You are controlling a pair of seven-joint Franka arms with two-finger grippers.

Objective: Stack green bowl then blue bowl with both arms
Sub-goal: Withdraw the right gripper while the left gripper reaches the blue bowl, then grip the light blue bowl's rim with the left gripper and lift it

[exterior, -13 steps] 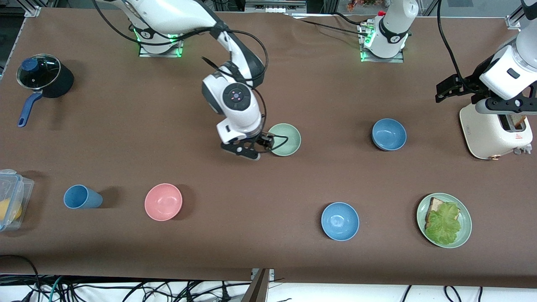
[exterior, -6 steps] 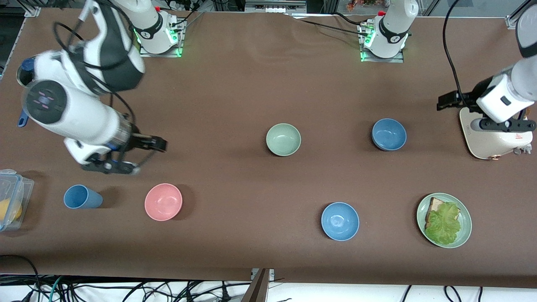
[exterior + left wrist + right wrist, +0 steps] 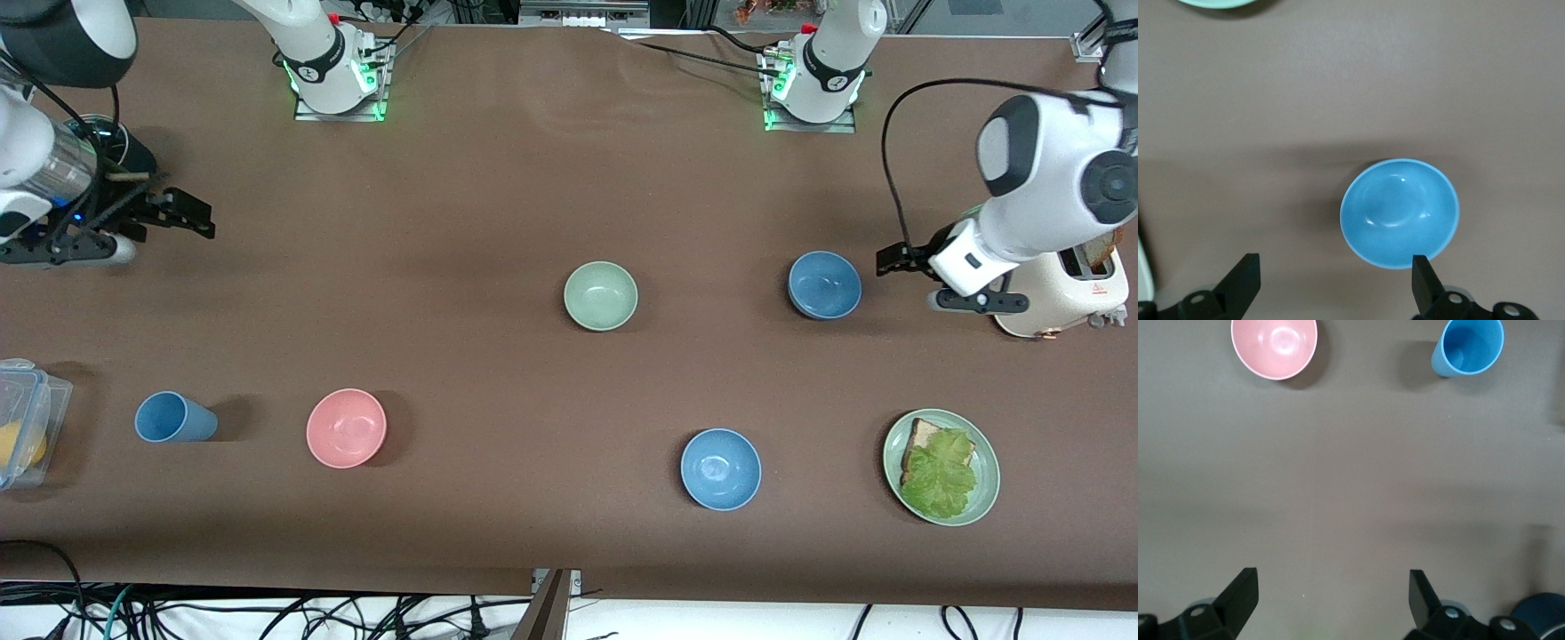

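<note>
Midway along the table sits the green bowl, untouched; the blue bowl lies toward the left arm's end. Beside it hovers the left gripper, fingers spread; the right gripper (also spread) waits near the pot. Risk: grabbing the glossier blue bowl instead.

The green bowl stands alone on bare table near the middle, well apart from the blue bowl toward the left arm's end and from the pink bowl and glossy bowl, both nearer the camera. The toaster flanks the blue bowl at the left arm's end, with the open-fingered left gripper over the strip between them. The right gripper, fingers spread, hangs over the right arm's end beside the pot; the cup and the plate line the camera edge.
</note>
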